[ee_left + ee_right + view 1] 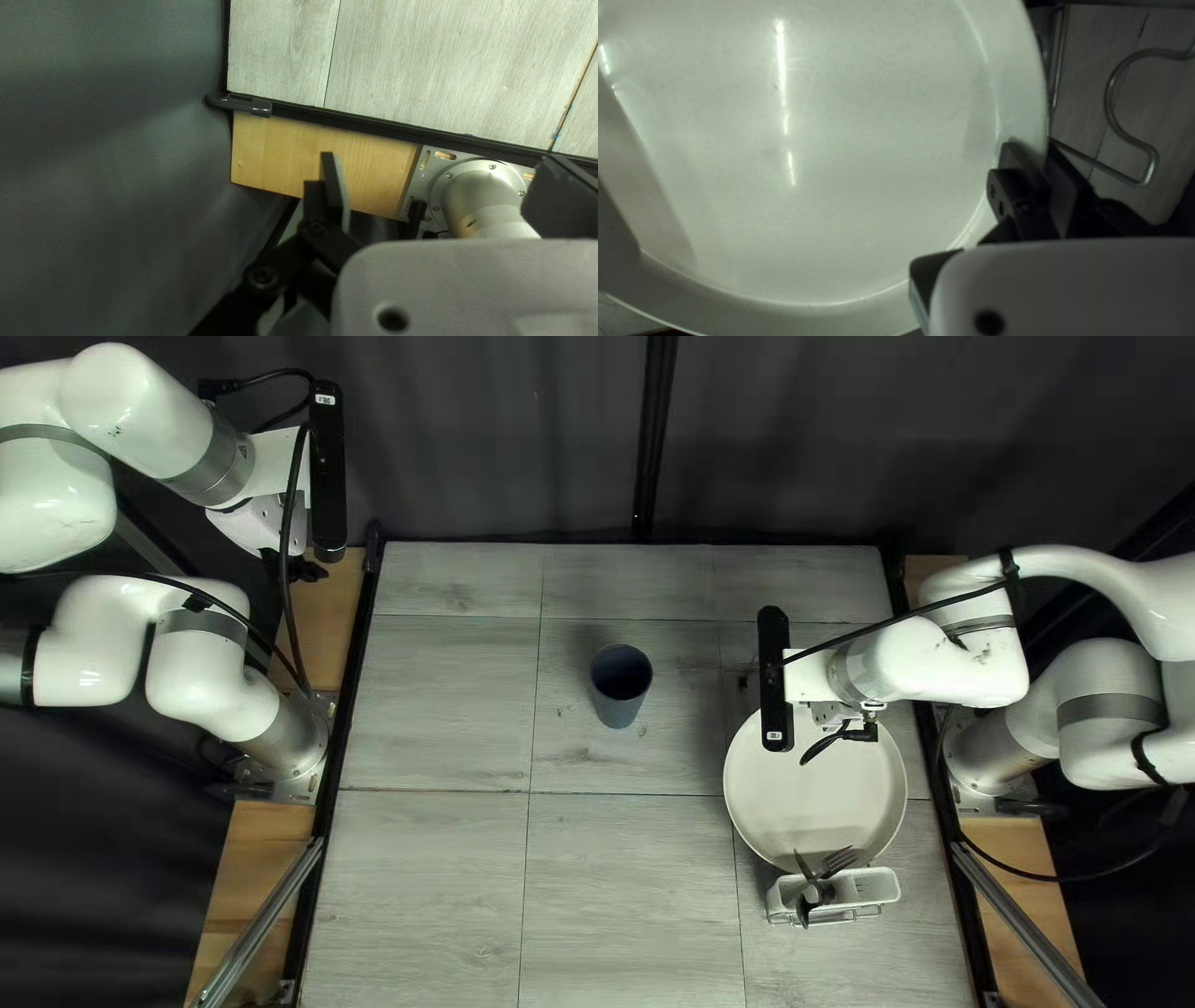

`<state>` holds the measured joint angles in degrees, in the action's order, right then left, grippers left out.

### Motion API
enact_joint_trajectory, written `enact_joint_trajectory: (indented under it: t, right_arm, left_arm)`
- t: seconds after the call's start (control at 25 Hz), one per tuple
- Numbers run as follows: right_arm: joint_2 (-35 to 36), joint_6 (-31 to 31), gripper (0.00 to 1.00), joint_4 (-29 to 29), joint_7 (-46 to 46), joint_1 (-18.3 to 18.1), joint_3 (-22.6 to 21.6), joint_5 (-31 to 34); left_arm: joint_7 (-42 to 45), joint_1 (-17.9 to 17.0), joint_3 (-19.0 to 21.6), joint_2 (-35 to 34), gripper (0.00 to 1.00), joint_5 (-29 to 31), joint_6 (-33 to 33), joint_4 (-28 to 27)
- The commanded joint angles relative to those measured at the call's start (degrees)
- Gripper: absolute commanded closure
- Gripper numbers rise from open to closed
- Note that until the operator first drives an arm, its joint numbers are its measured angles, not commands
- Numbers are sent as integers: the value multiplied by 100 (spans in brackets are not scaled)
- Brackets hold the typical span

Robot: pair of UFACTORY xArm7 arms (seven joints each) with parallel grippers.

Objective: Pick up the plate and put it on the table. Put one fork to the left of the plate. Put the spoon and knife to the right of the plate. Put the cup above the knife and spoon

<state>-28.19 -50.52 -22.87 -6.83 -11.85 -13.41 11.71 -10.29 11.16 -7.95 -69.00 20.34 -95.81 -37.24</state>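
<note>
Grips the plate (815, 803) (822, 749) by its rim between the closed fingers of the right gripper, at the right of the top left view, while spreading the fingers of the left gripper (296, 568) wide apart, released, well up from the table (423, 896). Has the fork (840, 860) and other cutlery (809, 892) in a white holder (878, 885) beside the plate, the cup (616, 698) standing upright on the table, well apart.

Top left view: a dark cloth curtain (523, 436), hanging in folds across the far side; light brown wooden boards (237, 871) along the left and right sides, each crossed by a slanting, silvery metal bar (262, 925); at the right, a white, oblong caddy (881, 885). Right wrist view: bent, silvery metal wire (1108, 93).
</note>
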Motion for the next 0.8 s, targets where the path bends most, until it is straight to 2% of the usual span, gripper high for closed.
enact_joint_trajectory:
  t: [0.04, 0.48, 0.52, 0.56, 0.68, 0.72, 0.8]
  right_arm:
    - [0, 1, 100, 0, 0, 0, 0, 0]
    - [18, 113, 100, 70, -222, -66, -177, 239]
    - [16, 130, 49, 79, -243, -75, -193, 267]
    - [19, 143, 4, 81, -267, -82, -207, 285]
    - [21, 175, 0, 91, -367, -104, -259, 332]
    - [-776, -1131, 0, -482, 264, 2, 108, 82]
    - [-1021, -1750, 0, -843, 486, -25, 252, 57]
  left_arm:
    - [0, 0, 0, 0, 0, 0, 0, 0]
    - [0, 0, 0, 0, 0, 0, 0, 0]
    - [0, 0, 0, 0, 0, 0, 0, 0]
    - [0, 0, 0, 0, 0, 0, 0, 0]
    - [0, 0, 0, 0, 0, 0, 0, 0]
    - [0, 0, 0, 0, 0, 0, 0, 0]
    - [0, 0, 0, 0, 0, 0, 0, 0]
